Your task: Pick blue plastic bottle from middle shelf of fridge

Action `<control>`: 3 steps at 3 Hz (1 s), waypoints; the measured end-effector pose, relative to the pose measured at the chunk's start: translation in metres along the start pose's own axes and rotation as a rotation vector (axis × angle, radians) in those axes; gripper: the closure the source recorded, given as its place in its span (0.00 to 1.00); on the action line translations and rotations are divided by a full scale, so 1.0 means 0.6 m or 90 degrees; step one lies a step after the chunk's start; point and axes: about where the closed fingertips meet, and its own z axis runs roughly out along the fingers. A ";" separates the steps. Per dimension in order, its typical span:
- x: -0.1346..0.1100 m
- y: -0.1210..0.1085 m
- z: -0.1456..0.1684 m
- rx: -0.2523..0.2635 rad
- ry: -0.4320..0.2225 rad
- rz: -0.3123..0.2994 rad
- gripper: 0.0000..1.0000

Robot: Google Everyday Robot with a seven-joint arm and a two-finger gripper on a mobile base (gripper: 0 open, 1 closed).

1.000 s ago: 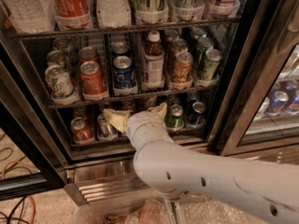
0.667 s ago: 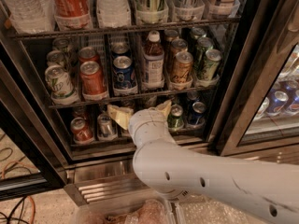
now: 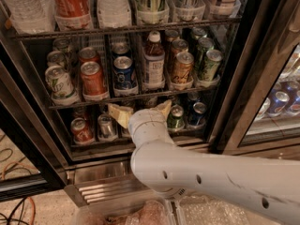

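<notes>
Upright blue plastic bottle [image 3: 153, 62] above gripper [image 3: 140, 108]

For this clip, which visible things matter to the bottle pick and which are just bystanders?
Part of the job: blue plastic bottle, standing on the middle shelf; fridge; end effector, open, just below that shelf's front edge.
Bystanders: red can, blue Pepsi can left of the bottle, orange can right of it, large bottles on the rack above.

Dim, blurry, pincer [image 3: 142, 111] lit below middle shelf [image 3: 93, 101]
</notes>
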 end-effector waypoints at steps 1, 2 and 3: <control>-0.004 -0.005 0.017 0.020 -0.020 -0.007 0.13; -0.014 -0.015 0.030 0.056 -0.051 -0.030 0.14; -0.015 -0.014 0.038 0.095 -0.087 -0.076 0.13</control>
